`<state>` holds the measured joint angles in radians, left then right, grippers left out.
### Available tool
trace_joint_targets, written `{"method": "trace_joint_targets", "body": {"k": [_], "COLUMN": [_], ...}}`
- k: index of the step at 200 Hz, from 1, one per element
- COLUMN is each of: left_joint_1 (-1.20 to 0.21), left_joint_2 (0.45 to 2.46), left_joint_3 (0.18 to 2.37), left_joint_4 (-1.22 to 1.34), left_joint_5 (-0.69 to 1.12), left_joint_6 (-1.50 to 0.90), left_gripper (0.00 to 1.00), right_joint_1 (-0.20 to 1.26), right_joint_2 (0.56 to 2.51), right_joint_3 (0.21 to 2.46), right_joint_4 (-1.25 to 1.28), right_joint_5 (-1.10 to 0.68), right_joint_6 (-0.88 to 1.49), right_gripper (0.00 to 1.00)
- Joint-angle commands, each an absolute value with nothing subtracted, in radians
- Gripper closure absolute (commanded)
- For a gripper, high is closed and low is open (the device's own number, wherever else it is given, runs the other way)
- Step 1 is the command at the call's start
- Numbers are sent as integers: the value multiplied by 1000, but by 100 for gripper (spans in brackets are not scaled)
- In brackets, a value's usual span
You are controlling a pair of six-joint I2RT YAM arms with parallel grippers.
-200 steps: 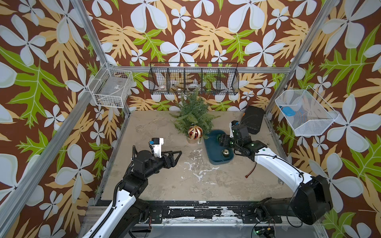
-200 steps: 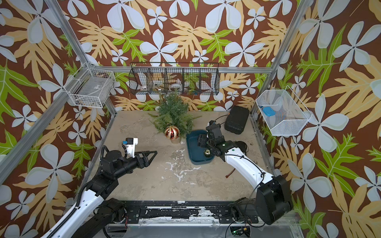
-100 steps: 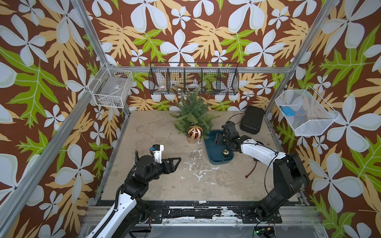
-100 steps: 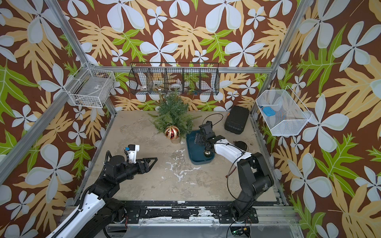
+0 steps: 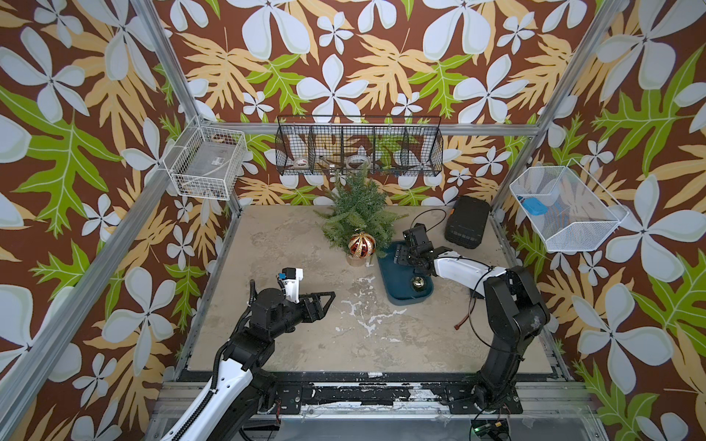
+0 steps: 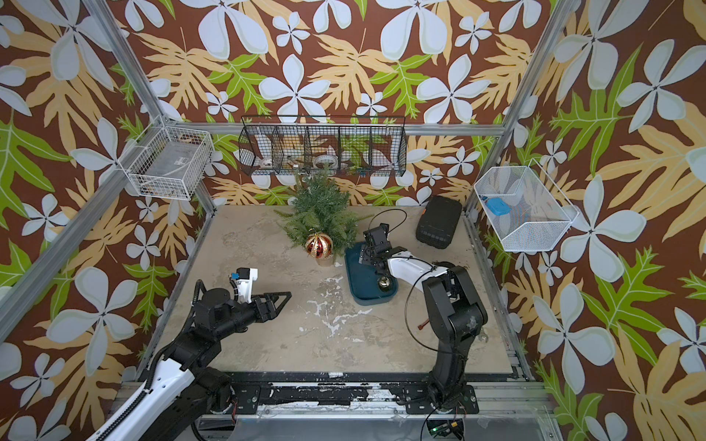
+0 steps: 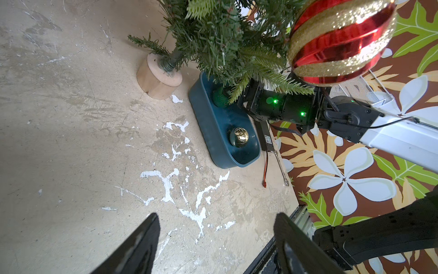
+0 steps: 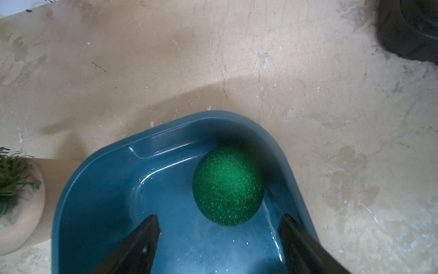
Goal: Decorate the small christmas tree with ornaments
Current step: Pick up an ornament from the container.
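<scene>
**Catalogue of the scene, with changes noted**

1. Right gripper: black fingers apart, nothing between them. Over the last second its arm has folded up at the elbow. That has carried the gripper leftward, from the right rim to above the far end of the dark teal oblong plastic tray. It now sits low over the tray.

2. Round green glitter ball: lies in the far end of the tray, close to the wall. It is just beyond the right gripper's fingertips, not between them. Judgement: this is the ornament being gone for. The approach looks nearly done, and the last advance and the close are still to come. Being round, it may roll along the wall.

3. Small shiny gold ball: in the near end of the tray, where it was before.

4. Large red-and-gold striped glitter ball: hangs low on the near side of the tree, above the base. Its place matches the earlier frames. Judgement: one ornament of three is up.

5. Small christmas tree, bushy green needle branches on a tan wooden stump base: upright at the far centre of the worn beige tabletop, just left of the tray. Unmoved.

6. Left gripper: fingers apart and empty, above bare tabletop at the near left, well apart from the tree. It has drawn back slightly toward the near edge.
</scene>
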<state>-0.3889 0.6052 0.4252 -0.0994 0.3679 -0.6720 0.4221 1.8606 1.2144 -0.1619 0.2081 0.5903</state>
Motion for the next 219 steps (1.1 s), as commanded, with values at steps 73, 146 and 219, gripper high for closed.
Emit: {"method": "trace_joint_targets", "body": {"k": [73, 146, 219], "left_joint_1": [-388, -388, -388], "left_joint_2": [609, 612, 612], "left_joint_3": [427, 425, 425], "left_joint_4": [-84, -84, -84], "left_joint_5": [362, 360, 357], "left_joint_6": [-669, -669, -669], "left_gripper": [23, 23, 24], "right_joint_1": [424, 422, 419], "right_joint_2": [1957, 2009, 2004], "right_joint_3": [1271, 1312, 1294], "right_joint_4": [-139, -135, -125], "right_joint_5": [266, 273, 254], "right_joint_6": [560, 529, 521], "right_gripper": [21, 28, 40]}}
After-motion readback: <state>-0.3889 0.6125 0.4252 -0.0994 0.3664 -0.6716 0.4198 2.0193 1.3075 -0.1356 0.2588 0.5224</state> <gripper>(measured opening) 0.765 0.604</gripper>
